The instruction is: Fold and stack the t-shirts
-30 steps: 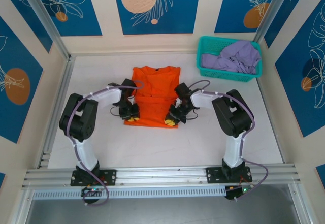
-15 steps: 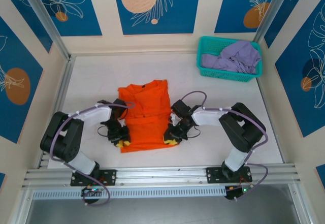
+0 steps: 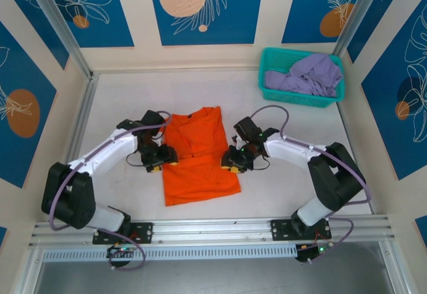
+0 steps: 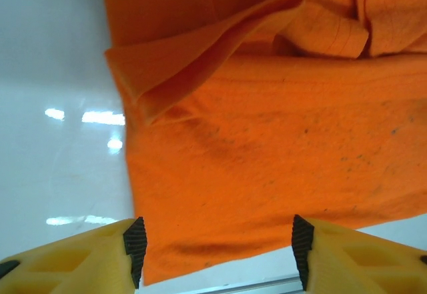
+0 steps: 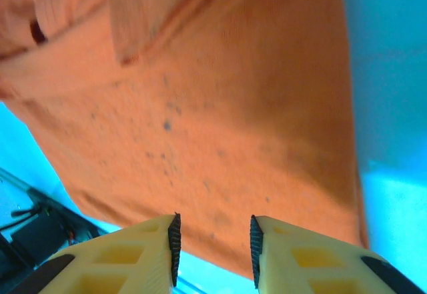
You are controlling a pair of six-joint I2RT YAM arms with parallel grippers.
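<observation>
Noted orange t-shirt (image 3: 199, 154) spread on the white table (image 3: 120, 101) as a long, narrow shape, collar at one end and hem at the other. Rumpled and creased across the collar half; smoother toward the hem.

Found left gripper (image 3: 160, 157) just beside the shirt's left edge, about level with its middle, jaws pointing in at the cloth. Checked in left wrist view: left gripper (image 4: 218, 247) with yellow fingers (image 4: 93, 264) set wide apart, nothing between the black pads. Orange cloth beyond the tips, a folded flap with a loose edge further up. Not holding the shirt.

Found right gripper (image 3: 235, 161) at the shirt's right edge, opposite the left one, so the shirt lies between the two. Checked in right wrist view: right gripper (image 5: 214, 247) with jaws parted by a narrower gap than the left's, no cloth pinched. Speckled orange fabric ahead of the tips. Cannot tell whether the tips touch the fabric.

Logged lavender t-shirt (image 3: 310, 74) bunched in the teal basket (image 3: 265, 61) — well apart from the orange shirt, beyond its collar end and off to its right. Unfolded, heaped above the basket rim.
</observation>
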